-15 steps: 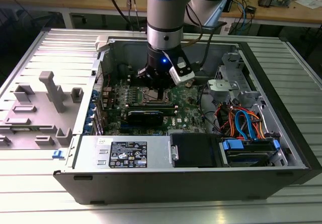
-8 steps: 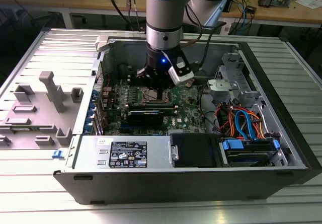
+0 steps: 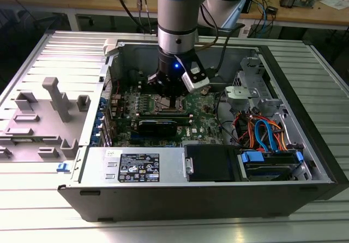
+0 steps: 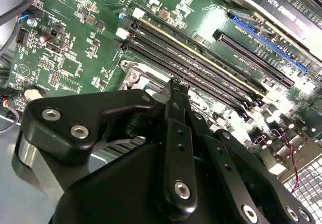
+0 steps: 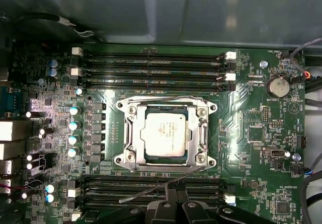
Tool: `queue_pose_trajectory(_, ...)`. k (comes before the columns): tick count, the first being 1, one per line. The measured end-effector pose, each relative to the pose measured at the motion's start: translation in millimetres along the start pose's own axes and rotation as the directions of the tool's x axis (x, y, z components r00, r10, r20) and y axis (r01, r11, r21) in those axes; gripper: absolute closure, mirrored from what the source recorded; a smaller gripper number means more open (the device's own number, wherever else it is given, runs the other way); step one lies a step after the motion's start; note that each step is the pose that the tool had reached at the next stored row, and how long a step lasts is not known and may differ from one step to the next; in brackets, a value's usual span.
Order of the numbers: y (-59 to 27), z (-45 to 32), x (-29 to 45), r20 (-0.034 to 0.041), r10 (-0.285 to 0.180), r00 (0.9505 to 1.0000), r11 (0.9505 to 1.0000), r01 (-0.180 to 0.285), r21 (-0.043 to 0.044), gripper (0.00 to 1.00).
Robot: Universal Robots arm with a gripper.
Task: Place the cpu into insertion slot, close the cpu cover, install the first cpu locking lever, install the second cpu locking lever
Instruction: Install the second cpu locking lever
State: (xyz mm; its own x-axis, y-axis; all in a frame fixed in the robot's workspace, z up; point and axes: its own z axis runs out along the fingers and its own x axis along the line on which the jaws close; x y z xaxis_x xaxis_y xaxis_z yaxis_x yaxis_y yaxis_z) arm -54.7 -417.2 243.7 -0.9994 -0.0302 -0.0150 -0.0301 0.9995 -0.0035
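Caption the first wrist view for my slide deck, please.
Cpu seated in socket beneath closed cpu cover, one lever still loose.

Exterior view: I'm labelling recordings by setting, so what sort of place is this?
Probably an electronics lab or workshop: an opened computer case lies on a ribbed metal table, with cluttered wooden benches behind.

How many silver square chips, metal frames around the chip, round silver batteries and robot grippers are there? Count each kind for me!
cpu: 1
cpu cover: 1
round battery: 1
gripper: 1
Total: 4
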Motion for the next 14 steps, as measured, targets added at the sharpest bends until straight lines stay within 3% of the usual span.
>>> queue_pose_trajectory(2, -3.5, 0.0, 0.2, 0.0002, 0.0, 1.0, 1.0, 0.0, -0.0035, 0.89)
queue_pose_trajectory(3, -5.6, 0.1, 0.3, 0.0003, 0.0, 1.0, 0.9999, 0.0, -0.01, 0.89)
queue_pose_trajectory(4, -7.5, 0.1, 0.3, 0.0007, 0.0, 1.0, 0.9997, 0.0, -0.0249, 0.89)
queue_pose_trajectory(6, -14.2, 0.1, 1.6, 0.0029, 0.002, 1.0, 0.9953, -0.001, -0.0966, 0.89)
queue_pose_trajectory(7, -18.8, 0.2, 3.0, 0.0031, 0.002, 1.0, 0.9947, -0.001, -0.1027, 0.89)
queue_pose_trajectory(14, -27.3, 0.9, 19.0, 0.0039, 0.002, 1.0, 0.9913, -0.002, -0.1313, 0.89)
